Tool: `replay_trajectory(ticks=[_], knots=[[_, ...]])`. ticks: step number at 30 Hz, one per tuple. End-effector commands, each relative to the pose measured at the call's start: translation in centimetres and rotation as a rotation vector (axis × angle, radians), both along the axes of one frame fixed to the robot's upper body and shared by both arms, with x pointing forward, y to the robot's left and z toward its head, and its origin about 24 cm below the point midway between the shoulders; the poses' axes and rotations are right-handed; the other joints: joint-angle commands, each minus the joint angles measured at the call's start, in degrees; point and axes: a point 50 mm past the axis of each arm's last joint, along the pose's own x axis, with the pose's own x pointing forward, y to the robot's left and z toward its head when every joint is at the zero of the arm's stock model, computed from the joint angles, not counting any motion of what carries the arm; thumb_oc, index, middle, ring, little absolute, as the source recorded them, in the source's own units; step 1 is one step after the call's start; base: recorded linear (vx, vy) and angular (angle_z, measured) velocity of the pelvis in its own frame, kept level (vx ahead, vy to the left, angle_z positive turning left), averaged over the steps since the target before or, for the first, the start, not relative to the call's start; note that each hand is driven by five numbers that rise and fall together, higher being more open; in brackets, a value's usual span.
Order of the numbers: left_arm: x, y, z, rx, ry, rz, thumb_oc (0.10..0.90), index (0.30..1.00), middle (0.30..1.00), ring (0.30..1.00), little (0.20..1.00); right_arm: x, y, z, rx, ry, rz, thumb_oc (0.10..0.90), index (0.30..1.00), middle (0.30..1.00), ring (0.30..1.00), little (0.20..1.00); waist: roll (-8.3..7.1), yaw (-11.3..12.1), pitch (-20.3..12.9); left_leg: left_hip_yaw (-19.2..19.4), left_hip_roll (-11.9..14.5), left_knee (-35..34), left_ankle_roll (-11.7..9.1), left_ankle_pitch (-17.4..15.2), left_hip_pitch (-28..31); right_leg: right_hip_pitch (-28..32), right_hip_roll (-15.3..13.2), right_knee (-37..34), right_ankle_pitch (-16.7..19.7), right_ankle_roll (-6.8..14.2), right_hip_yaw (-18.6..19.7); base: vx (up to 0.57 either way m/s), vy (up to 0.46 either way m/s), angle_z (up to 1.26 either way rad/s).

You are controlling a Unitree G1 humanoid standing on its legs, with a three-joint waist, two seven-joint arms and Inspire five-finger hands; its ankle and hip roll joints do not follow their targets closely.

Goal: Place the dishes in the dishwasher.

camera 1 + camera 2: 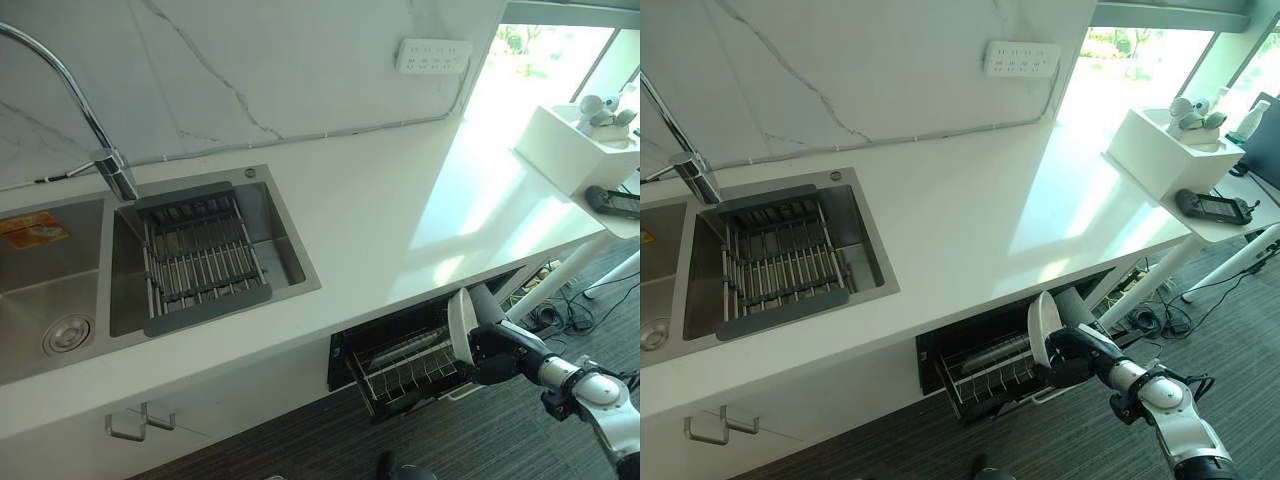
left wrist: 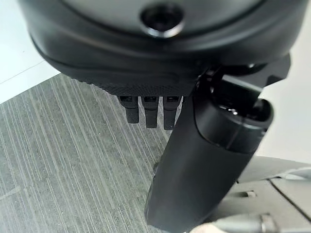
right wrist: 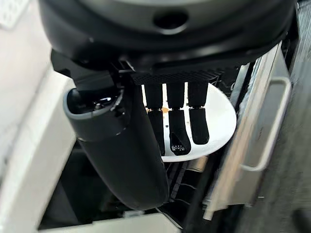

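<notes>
While the white plate (image 1: 1043,328) stands on edge over the pulled-out dishwasher rack (image 1: 985,381), the right hand (image 1: 1080,357) has it clamped, fingers (image 3: 178,127) curled across its face and thumb on the near side. Just below the hand sits the wire rack, drawn out of the dark dishwasher opening (image 1: 400,330) under the counter; a pale rounded item lies in it beneath the plate, too unclear to name. At the rack's outer end, beside the fingers, runs a metal front bar with a handle (image 3: 265,141).

Above the hand stretches the white countertop (image 1: 400,200). Well away from the hand on that counter is the steel sink (image 1: 285,240), holding a grey drying rack (image 1: 200,260) with nothing visible on it, and the tap (image 1: 95,130) rises behind. An orange label (image 1: 30,230) lies in the further basin; its writing can't be read. A white power strip (image 1: 433,55) hangs on the marble wall.

Over striped grey floor (image 2: 58,160), the left hand (image 2: 204,160) hangs with fingers loosely straight, holding nothing.
</notes>
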Motion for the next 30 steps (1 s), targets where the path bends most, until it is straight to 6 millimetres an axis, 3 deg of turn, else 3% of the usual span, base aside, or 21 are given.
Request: replay_trajectory(ticks=[1,7,21,27,30], knots=[[4.2,1.2,0.9,0.018,-0.115,-0.036,0.8,0.9,0.9,0.9,0.9,3.9,1.0,4.6,-0.15,-0.207,0.168,0.4,0.3,0.3,0.3,0.3,-1.05,2.0,-2.3,-3.8,0.6,0.1,-0.8,-2.4,-0.3,2.0,-3.1,6.0,-8.3,4.5,0.2,0.0,-0.012,0.21],[4.4,1.6,1.1,0.022,-0.112,-0.044,0.8,0.9,0.9,0.9,0.9,4.4,1.1,5.3,-0.247,-0.207,0.244,0.4,0.3,0.3,0.3,0.3,-1.21,2.8,-2.2,-4.4,0.4,0.1,-0.9,-2.2,-0.7,2.0,-3.2,6.0,-8.1,4.6,-0.1,-0.01,-0.005,0.1],[4.8,2.0,1.3,0.031,-0.095,-0.092,0.8,0.9,0.9,0.9,0.9,6.0,2.2,4.1,-0.478,-0.151,0.378,0.4,0.3,0.3,0.3,0.3,-1.16,5.8,-1.9,-6.0,-0.1,0.1,-0.9,-2.0,-1.2,2.7,-3.8,6.0,-8.0,4.7,-1.5,0.01,-0.003,0.05],[4.5,2.6,1.4,0.042,-0.082,-0.098,0.8,0.9,0.9,0.9,0.9,6.8,1.8,3.9,-0.519,-0.135,0.363,0.4,0.3,0.3,0.3,0.3,-1.04,7.6,-1.7,-6.9,-0.3,0.1,-1.0,-1.8,-1.6,3.2,-4.2,6.0,-8.1,4.7,-2.6,0.03,-0.011,0.07],[4.4,2.7,1.5,0.045,-0.08,-0.095,0.8,0.9,0.9,0.9,0.9,7.5,0.9,4.2,-0.563,-0.206,0.269,0.4,0.3,0.3,0.3,0.3,-0.78,8.6,-1.7,-7.3,-0.4,0.1,-1.1,-1.7,-1.9,3.5,-4.5,6.0,-8.1,4.8,-3.4,0.03,0.0,0.17]])
